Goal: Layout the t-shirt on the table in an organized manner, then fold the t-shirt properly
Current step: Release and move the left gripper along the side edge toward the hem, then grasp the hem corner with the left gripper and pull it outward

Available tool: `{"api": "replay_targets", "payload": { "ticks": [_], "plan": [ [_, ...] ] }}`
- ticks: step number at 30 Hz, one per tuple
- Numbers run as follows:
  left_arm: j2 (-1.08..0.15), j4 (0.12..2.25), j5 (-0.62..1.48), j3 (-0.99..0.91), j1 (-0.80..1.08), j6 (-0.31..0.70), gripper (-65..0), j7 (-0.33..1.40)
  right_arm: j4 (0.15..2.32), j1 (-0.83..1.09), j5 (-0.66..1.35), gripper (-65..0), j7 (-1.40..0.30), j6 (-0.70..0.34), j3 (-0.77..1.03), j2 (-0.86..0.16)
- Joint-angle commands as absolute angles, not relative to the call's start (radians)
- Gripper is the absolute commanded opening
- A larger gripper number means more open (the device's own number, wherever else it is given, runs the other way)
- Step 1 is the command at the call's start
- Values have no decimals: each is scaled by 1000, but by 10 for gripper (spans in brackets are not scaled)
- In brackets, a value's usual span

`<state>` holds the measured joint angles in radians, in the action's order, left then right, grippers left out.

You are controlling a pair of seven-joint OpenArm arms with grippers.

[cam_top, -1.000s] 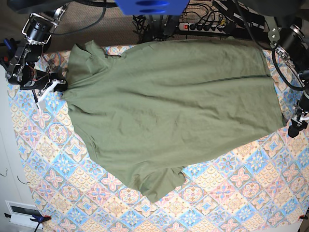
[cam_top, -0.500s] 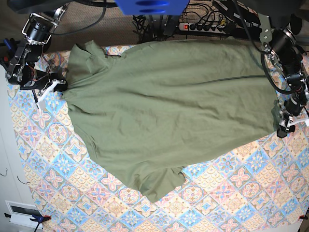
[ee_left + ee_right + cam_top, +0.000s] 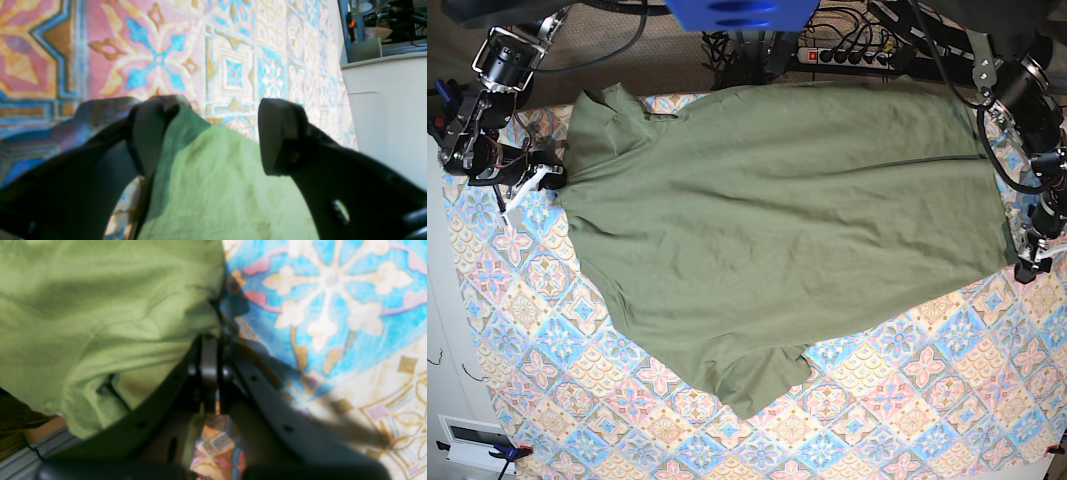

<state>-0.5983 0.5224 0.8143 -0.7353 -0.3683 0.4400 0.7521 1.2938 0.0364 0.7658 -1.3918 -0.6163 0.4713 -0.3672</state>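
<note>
The olive t-shirt (image 3: 777,220) lies spread across the far half of the patterned table (image 3: 907,420), collar end toward the right gripper (image 3: 545,176), hem end toward the left one, with one sleeve (image 3: 762,375) bunched and curled at the shirt's near edge. At the collar end, the right gripper is pressed together on a fold of the shirt's edge, as we see in its wrist view, where green cloth (image 3: 100,306) gathers at the closed tips. At the hem end, the left gripper (image 3: 206,136) stands spread, its fingers (image 3: 278,133) straddling the hem corner (image 3: 213,186) without yet biting it. We judge the layout step to be under way. To do it well, we would close the left gripper squarely on that corner, then draw the two ends apart evenly, low over the table, until the body wrinkles flatten. The crumpled sleeve would want its own tug afterward.
</note>
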Motion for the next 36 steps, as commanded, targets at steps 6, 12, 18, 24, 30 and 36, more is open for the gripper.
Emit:
{"api": "replay_targets", "payload": {
  "ticks": [6, 12, 18, 24, 30, 36],
  "plan": [
    [-596, 538, 823, -731, -387, 318, -217, 691, 1307, 25, 769, -639, -1388, -615, 473, -389],
    [-530, 538, 647, -731, -435, 303, -217, 691, 1307, 25, 769, -639, -1388, -615, 473, -389],
    [-490, 538, 481, -731, -478, 311, -282, 693, 1307, 25, 769, -639, -1389, -615, 475, -389],
    [-469, 538, 458, -730, -515, 308, -650, 694, 1307, 25, 769, -639, -1389, -615, 475, -389],
    [-437, 538, 371, -728, -595, 312, -650, 693, 1307, 24, 769, -639, -1389, -615, 478, -389],
    [-387, 538, 321, -565, -717, 311, -650, 628, 1307, 24, 769, -639, -1389, -615, 552, -390]
  ]
}}
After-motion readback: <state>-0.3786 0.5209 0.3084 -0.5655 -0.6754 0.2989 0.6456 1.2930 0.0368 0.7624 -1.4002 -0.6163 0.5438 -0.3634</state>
